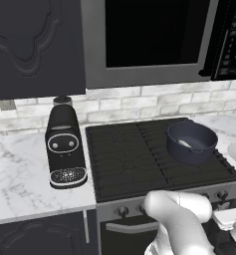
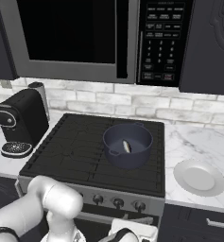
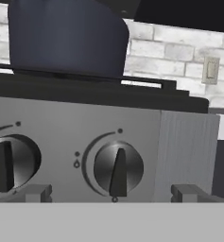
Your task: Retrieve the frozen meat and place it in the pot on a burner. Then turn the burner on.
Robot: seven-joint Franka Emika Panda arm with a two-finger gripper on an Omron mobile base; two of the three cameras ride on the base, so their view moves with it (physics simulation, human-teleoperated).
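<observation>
The dark blue-grey pot [image 1: 191, 142] [image 2: 127, 144] stands on the right-hand burner [image 1: 209, 169] [image 2: 149, 170] of the black grated cooktop. A small pale oblong piece, the frozen meat [image 1: 184, 144] [image 2: 126, 146], lies inside it. My gripper [image 3: 111, 194] is open and empty, held low and close to the stove's front panel. Its fingertips [image 3: 38, 193] flank a round silver knob [image 3: 118, 168] whose pointer stands nearly upright. A second knob [image 3: 9, 163] sits to the left. In the hand view the pot [image 3: 66, 38] rises above the panel.
A black coffee machine [image 1: 64, 144] [image 2: 19, 120] stands on the marble counter left of the cooktop. A white plate [image 2: 199, 177] lies on the counter to the right. A microwave [image 1: 149, 35] hangs above. More knobs [image 2: 118, 203] line the stove front.
</observation>
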